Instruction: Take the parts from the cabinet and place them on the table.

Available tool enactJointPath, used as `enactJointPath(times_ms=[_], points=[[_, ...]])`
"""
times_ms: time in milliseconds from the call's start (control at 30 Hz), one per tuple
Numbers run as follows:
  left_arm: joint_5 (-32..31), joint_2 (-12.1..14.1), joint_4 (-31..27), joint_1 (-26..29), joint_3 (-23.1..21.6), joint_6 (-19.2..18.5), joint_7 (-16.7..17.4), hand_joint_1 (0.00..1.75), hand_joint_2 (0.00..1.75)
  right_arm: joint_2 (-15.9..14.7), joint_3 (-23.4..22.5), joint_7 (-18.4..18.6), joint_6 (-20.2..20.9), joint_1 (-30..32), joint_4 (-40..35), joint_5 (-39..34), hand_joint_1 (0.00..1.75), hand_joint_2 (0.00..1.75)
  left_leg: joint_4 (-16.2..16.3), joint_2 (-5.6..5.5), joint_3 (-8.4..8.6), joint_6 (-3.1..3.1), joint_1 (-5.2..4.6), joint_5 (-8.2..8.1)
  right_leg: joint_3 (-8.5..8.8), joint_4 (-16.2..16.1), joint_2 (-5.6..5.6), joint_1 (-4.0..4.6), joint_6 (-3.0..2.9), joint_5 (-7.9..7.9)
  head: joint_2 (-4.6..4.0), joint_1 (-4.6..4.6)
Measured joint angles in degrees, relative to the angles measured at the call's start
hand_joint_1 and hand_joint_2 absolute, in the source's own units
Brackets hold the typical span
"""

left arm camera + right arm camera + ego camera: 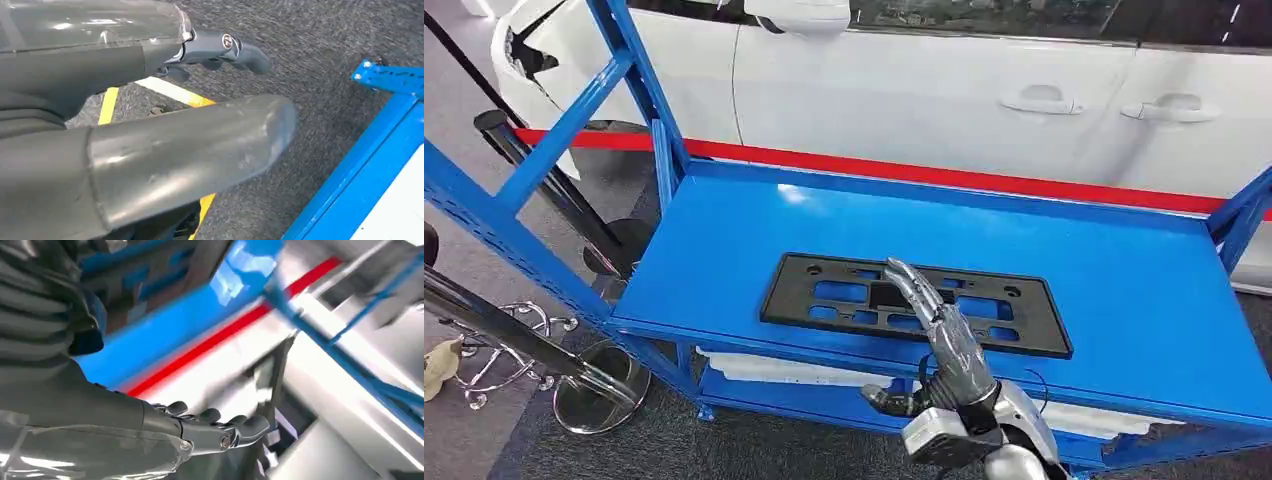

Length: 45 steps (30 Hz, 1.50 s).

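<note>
A flat black plastic frame part (844,300) with several cut-outs lies on the top shelf of the blue cabinet (1124,280), near its front edge. My right hand (949,345) reaches up from below with its fingers stretched out and apart over the middle of the part. It holds nothing, and I cannot tell whether the fingertips touch the part. The blurred right wrist view shows the same right hand (165,425) with straight fingers (220,432) before the blue shelf. My left hand (150,125) hangs over grey carpet beside a blue cabinet rail (390,80), thumb out, holding nothing.
A white car (924,90) with a red barrier belt in front of it (924,172) stands close behind the cabinet. Black posts on round metal bases (594,385) stand at the left. A white piece (774,368) lies on the lower shelf. Yellow tape (107,102) marks the carpet.
</note>
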Motion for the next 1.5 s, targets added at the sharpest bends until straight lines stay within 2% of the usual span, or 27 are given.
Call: enactJointPath(times_ms=[67,100,133,200,267,333,433,500,600,633,667,700,767,800,833,933,967,1000,1100,1133,1167,1200,1267,1300,1333,1433,1500], points=[[-0.11,0.00,0.00,-0.09,0.00,0.00,0.04,0.00,0.00,-0.57,1.16,0.33,-1.76,0.04,1.25,2.58,0.00,1.75,0.00,0.01,0.14,0.27,-0.01,-0.29,-5.17,9.47,-0.01,-0.25,0.47,-4.38,0.00,0.00],[-0.17,0.00,0.00,-0.10,0.00,0.00,0.07,0.00,0.00,-0.85,1.70,0.50,-1.98,0.15,1.82,3.08,0.00,1.75,0.01,0.01,0.15,0.26,-0.02,-0.42,-7.82,13.78,-0.02,-0.37,0.70,-5.60,0.00,0.00],[-0.33,0.00,0.00,-0.06,0.00,0.04,0.13,0.00,0.00,-1.15,2.14,0.81,-2.65,0.19,2.29,4.20,0.00,1.75,0.02,-0.02,0.34,0.21,-0.01,-0.60,-9.27,15.58,-0.02,-0.48,0.86,-5.18,0.00,-0.02],[-0.74,0.00,0.00,0.05,0.02,0.07,0.15,0.00,0.00,-1.81,2.77,2.32,-5.26,0.19,3.33,9.25,0.00,1.75,-0.14,-0.12,1.31,-0.01,0.16,-1.12,-7.72,10.69,-0.05,-0.64,1.04,-0.43,0.00,-0.02],[-1.40,-0.04,0.00,0.02,0.02,0.07,0.15,0.00,0.00,-2.95,3.65,4.88,-8.96,0.17,4.86,18.11,0.00,1.75,-0.25,-0.29,2.58,-0.54,0.38,-2.00,-2.83,-0.87,-0.08,-0.79,1.02,6.35,0.00,0.00],[-1.79,-0.04,0.00,-0.14,0.02,0.07,0.11,0.00,0.00,-3.78,4.35,6.69,-11.12,0.08,6.54,23.89,0.00,1.75,0.13,-0.44,2.10,-1.08,0.02,-2.21,-1.91,-3.05,0.10,-0.56,0.42,5.13,0.00,-0.06],[-1.94,-0.04,0.00,-0.13,0.02,0.07,0.13,0.00,0.00,-4.72,4.98,7.41,-11.94,0.15,7.98,25.85,0.00,1.75,0.00,-0.38,2.30,-1.80,0.11,-2.65,-2.08,-2.73,0.29,-0.36,-0.59,4.48,0.00,-0.04],[-1.99,-0.17,0.02,-0.17,0.02,0.07,0.11,0.00,0.00,-4.81,5.11,7.59,-12.05,0.03,8.40,26.25,0.00,1.75,3.09,-0.12,1.32,-2.54,0.29,-4.73,-1.28,-2.98,0.17,-0.69,-1.40,4.10,0.00,-0.04],[-2.32,-0.15,0.02,-0.28,0.02,0.02,0.02,0.00,0.00,-5.11,5.79,10.43,-13.10,-0.38,9.32,31.96,0.00,1.75,17.73,-0.08,-6.40,-3.00,0.32,-10.70,-0.88,-2.97,-0.07,-0.46,-1.91,3.70,0.00,-0.04],[-2.38,-0.15,0.02,-0.21,0.00,0.02,-0.02,0.00,0.00,-5.20,6.16,11.72,-13.41,-0.62,9.86,35.17,0.00,1.75,20.47,-0.08,-8.21,-2.93,0.32,-10.91,-0.77,-2.96,-0.05,-0.36,-2.01,3.57,0.00,-0.04],[-2.49,-0.15,0.02,-0.16,0.02,0.00,-0.07,0.00,0.00,-5.27,6.62,12.64,-13.47,-0.95,10.43,37.62,0.00,1.75,20.31,-0.09,-8.65,-2.68,0.28,-9.63,-0.54,-2.96,0.04,-0.19,-2.10,3.42,0.00,-0.04],[-2.58,-0.17,0.02,-0.15,0.02,-0.07,-0.09,0.00,0.00,-5.27,7.19,13.51,-13.45,-1.43,11.15,39.65,0.00,1.75,17.06,-0.10,-7.64,-2.18,0.12,-6.81,-0.15,-2.96,0.18,0.04,-2.12,3.24,0.00,-0.04],[-2.89,-0.15,0.02,-0.29,0.02,-0.04,-0.15,0.00,0.00,-5.27,8.42,14.49,-13.28,-2.58,12.14,41.87,0.00,1.75,6.33,-0.14,-3.26,-0.45,-0.54,-0.40,0.82,-3.21,0.30,0.55,-2.14,2.89,0.00,-0.04],[-3.10,0.17,0.02,-0.37,0.02,-0.04,-0.18,0.00,0.00,-5.27,9.11,14.99,-13.10,-3.08,12.65,42.65,0.00,1.75,2.52,-0.10,-1.78,0.87,-1.14,0.66,1.17,-3.62,0.27,0.11,-2.15,2.85,0.00,0.02],[-3.19,0.24,0.04,-0.44,0.02,-0.09,-0.17,0.00,0.00,-5.27,9.86,15.41,-12.80,-3.99,13.32,43.30,0.00,1.75,2.15,-0.02,-1.19,1.20,-1.19,0.53,1.06,-3.69,0.31,0.47,-1.87,2.91,0.00,0.05],[-3.34,0.15,0.09,-0.56,0.02,-0.07,-0.24,0.00,0.00,-5.27,11.60,15.89,-12.45,-4.99,14.63,44.19,0.00,1.75,1.04,-0.11,-0.99,1.44,-1.59,0.61,1.10,-4.17,0.14,0.12,-1.14,2.99,0.00,-0.06],[-3.37,0.04,0.11,-0.55,0.02,-0.07,-0.24,0.00,0.00,-5.29,11.89,16.13,-12.45,-5.38,14.80,44.19,0.00,1.75,-1.75,0.00,0.40,1.49,-0.46,0.76,1.21,-4.15,0.08,0.81,-0.89,2.53,0.00,-0.09],[-3.52,0.00,0.09,-0.55,0.02,-0.07,-0.24,0.00,0.00,-5.42,12.09,16.42,-12.36,-5.79,15.20,44.19,0.00,1.75,-1.98,0.20,0.79,1.04,-0.42,0.95,0.86,-2.76,0.07,0.69,-0.61,1.51,0.00,0.02],[-3.58,-0.04,0.11,-0.57,0.04,-0.07,-0.31,0.00,0.00,-5.59,13.27,16.70,-11.70,-6.98,16.27,44.10,0.00,1.75,-1.96,0.27,0.90,1.03,-0.35,0.72,-5.31,9.95,0.09,-0.03,0.15,-4.55,0.00,0.00],[-3.63,-0.07,0.11,-0.55,0.02,-0.07,-0.31,0.00,0.00,-5.59,13.57,16.88,-11.66,-6.95,16.61,44.10,0.00,1.75,-1.83,0.26,0.87,0.94,-0.35,0.61,-7.45,13.58,0.08,-0.22,0.42,-5.51,0.00,-0.02],[-3.65,-0.04,0.11,-0.52,0.02,-0.07,-0.31,0.00,0.00,-5.64,13.85,17.11,-11.59,-6.97,16.90,44.15,0.00,1.75,-1.53,0.21,0.84,0.82,-0.30,0.44,-8.17,14.36,0.06,-0.40,0.64,-4.82,0.00,0.00],[-3.65,-0.07,0.11,-0.45,0.04,-0.07,-0.31,0.00,0.00,-5.68,14.01,17.60,-11.59,-7.08,17.21,44.19,0.00,1.75,-1.05,0.14,0.90,0.54,-0.20,0.03,-7.32,11.95,0.03,-0.62,0.87,-2.41,0.00,0.00],[-3.67,-0.07,0.11,-0.46,0.04,-0.07,-0.31,0.00,0.00,-5.75,14.22,17.66,-11.59,-7.57,17.58,44.32,0.00,1.75,-0.11,0.06,1.26,-0.08,0.00,-0.88,-2.49,1.40,-0.09,-1.02,1.08,3.91,0.00,0.00],[-3.67,-0.07,0.11,-0.45,0.04,-0.07,-0.31,0.00,0.00,-5.75,14.27,17.68,-11.59,-7.72,17.73,44.32,0.00,1.75,0.08,0.06,1.28,-0.45,0.05,-1.26,-0.96,-1.72,-0.09,-1.01,1.01,3.88,0.00,-0.02],[-3.65,-0.07,0.11,-0.54,0.07,-0.07,-0.37,0.00,0.00,-5.72,14.57,17.75,-11.57,-7.92,17.95,44.45,0.00,1.75,0.58,0.01,0.98,-0.72,-0.27,-1.40,-0.94,-2.32,-0.06,-0.77,0.85,3.77,0.00,0.02],[-3.74,-0.04,0.11,-0.54,0.07,-0.09,-0.42,0.00,0.00,-5.81,15.01,18.78,-11.55,-8.19,18.45,45.96,0.00,1.75,0.79,0.01,0.60,-1.28,-0.18,-1.37,-1.41,-1.94,0.18,-0.39,-0.28,3.43,0.00,-0.04],[-4.07,-0.13,0.11,-0.51,0.07,-0.20,-0.55,0.00,0.00,-5.86,15.41,19.96,-11.20,-9.02,18.91,47.69,0.00,1.75,2.14,0.03,0.25,-2.01,0.06,-2.81,-1.11,-2.28,0.06,-0.81,-1.15,3.57,0.00,-0.02]])
